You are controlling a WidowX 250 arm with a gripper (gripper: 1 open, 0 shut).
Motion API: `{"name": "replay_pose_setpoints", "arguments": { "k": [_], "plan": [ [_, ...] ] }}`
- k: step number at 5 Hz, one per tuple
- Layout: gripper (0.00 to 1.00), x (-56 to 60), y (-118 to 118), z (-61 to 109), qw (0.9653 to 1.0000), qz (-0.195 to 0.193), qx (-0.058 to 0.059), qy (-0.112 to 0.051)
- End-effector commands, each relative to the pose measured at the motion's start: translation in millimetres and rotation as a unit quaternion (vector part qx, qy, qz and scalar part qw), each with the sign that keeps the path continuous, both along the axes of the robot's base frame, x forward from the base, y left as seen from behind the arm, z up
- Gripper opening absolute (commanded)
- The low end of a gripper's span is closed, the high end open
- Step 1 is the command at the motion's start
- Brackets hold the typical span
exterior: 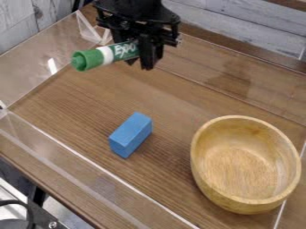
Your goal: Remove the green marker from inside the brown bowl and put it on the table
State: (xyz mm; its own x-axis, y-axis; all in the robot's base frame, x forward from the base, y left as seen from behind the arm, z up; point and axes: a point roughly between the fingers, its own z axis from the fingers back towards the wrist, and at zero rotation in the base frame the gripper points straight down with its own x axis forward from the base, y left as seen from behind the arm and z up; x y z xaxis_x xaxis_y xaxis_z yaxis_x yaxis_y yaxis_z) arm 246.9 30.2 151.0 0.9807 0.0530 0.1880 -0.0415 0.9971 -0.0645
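The green marker [102, 57] hangs in the air at the upper left, its green cap pointing left and a little down, its green barrel clamped between my black fingers. My gripper [129, 52] is shut on the barrel and points almost straight down, well above the table [203, 98]. The brown bowl [246, 166] sits at the lower right with nothing inside it, far from the marker.
A blue block [131, 134] lies on the tabletop left of the bowl, below and right of the marker. Clear plastic walls [48, 54] run along the table's edges, with a folded clear piece at the back left corner.
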Motion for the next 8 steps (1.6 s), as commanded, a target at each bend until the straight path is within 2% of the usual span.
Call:
{"name": "replay_pose_setpoints", "arguments": {
  "k": [1,5,8],
  "plan": [
    [0.00,5.6,10,2.2,0.9998,0.000,0.006,-0.017],
    [0.00,18.6,35,-16.8,0.9995,0.002,0.016,-0.026],
    [0.00,40.9,40,-40.9,0.9993,-0.005,0.027,-0.028]
  ]
}}
